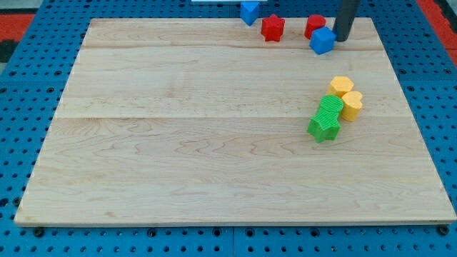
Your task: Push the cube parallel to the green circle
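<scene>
On the wooden board (178, 135) all the blocks are in the right half. Going from left to right, at the far edge there is first a blue triangular block (249, 11). Next to it on the right stands a red star (272, 28). Further right is a red cylinder (314, 25), and touching its near right side is the blue cube (322, 41).

My tip (342, 39) stands just to the right of the blue cube, touching it or almost touching it; I cannot tell which. The arm has no claw, only this dark rod, so nothing is gripped.

Nearer, well apart from the cube, is a group of four blocks. A green star (323, 128) is the nearest, a green circle (330, 107) touches its far side, and two yellow blocks (341, 85) (351, 104) stand on the right of them.
</scene>
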Available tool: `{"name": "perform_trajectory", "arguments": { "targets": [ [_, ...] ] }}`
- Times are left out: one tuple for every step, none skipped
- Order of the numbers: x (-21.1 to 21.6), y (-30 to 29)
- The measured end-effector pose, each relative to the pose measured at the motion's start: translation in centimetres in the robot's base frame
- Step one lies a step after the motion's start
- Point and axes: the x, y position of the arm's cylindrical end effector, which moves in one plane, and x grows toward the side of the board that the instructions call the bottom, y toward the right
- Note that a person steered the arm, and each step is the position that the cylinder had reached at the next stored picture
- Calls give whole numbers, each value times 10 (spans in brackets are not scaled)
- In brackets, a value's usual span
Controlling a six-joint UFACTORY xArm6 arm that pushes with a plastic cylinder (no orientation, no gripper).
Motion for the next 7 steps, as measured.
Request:
{"name": "perform_trajectory", "arguments": {
  "targets": [
    [31, -68],
    [52, -122],
    [41, -96],
    [26, -87],
    [-4, -87],
    [3, -129],
    [41, -195]
  ]
}}
